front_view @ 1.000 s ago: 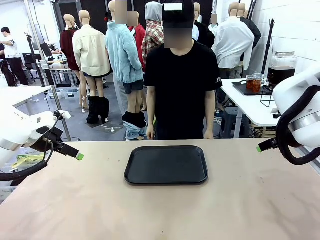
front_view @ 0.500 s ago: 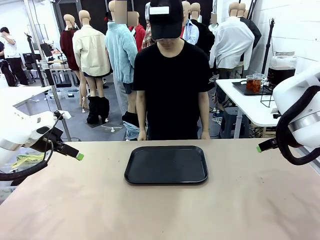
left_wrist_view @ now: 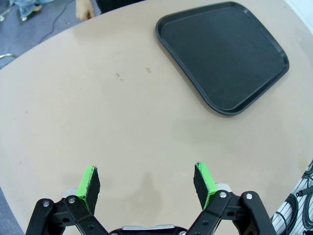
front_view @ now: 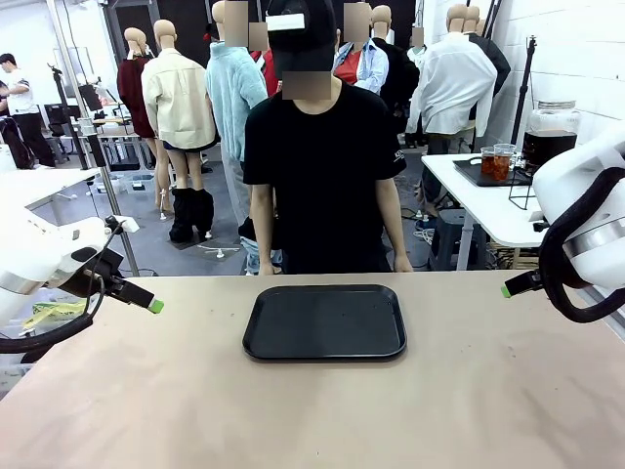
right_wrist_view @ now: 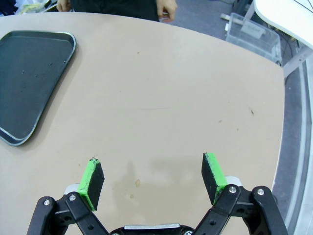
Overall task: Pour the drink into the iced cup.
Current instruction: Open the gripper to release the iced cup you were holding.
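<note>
wide open table (front_view: 146, 410) all round, only the flat black tray (front_view: 324, 322) sits mid-table; person (front_view: 317, 176) stands close along the far edge.

The tray (front_view: 324, 322) is plain black on a pale tan bench (front_view: 312, 410). Both claws are black with bright green pads (left_wrist_view: 89, 182). The drink (front_view: 547, 147) looks dark brown in its clear jar, reddish-amber in the cups (front_view: 495, 164)
</note>
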Controlling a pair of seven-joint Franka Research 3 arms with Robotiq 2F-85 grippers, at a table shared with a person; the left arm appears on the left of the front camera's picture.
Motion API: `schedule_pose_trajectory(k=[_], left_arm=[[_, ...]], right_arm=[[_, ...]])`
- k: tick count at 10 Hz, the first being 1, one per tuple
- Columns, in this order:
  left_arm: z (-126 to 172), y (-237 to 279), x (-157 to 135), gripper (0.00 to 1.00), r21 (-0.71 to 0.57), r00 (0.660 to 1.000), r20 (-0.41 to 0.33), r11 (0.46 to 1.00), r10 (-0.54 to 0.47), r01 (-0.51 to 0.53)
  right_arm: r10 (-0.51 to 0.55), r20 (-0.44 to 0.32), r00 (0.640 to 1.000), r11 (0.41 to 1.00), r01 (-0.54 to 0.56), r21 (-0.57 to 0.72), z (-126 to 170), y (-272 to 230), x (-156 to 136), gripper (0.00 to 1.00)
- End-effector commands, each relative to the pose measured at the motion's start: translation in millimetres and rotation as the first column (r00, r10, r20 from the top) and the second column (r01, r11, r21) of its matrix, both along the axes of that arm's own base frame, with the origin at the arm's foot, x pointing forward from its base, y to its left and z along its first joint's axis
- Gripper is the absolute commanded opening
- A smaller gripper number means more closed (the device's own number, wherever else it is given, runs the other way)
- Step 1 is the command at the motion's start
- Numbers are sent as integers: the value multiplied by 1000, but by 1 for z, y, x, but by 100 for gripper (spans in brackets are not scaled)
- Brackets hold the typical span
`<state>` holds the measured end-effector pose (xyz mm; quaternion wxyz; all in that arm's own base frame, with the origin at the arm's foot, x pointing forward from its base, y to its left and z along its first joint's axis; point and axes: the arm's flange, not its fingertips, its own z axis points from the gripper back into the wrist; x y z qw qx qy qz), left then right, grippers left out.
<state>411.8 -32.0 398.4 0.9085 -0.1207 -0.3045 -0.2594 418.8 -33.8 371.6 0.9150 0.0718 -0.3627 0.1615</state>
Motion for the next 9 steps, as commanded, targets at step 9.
schedule_pose_trajectory(k=[9], left_arm=[[1,3,1,100,6,1000,3,1000,1,-1]], right_arm=[[3,10,1000,1000,-3,5,-4,0,-2,100]])
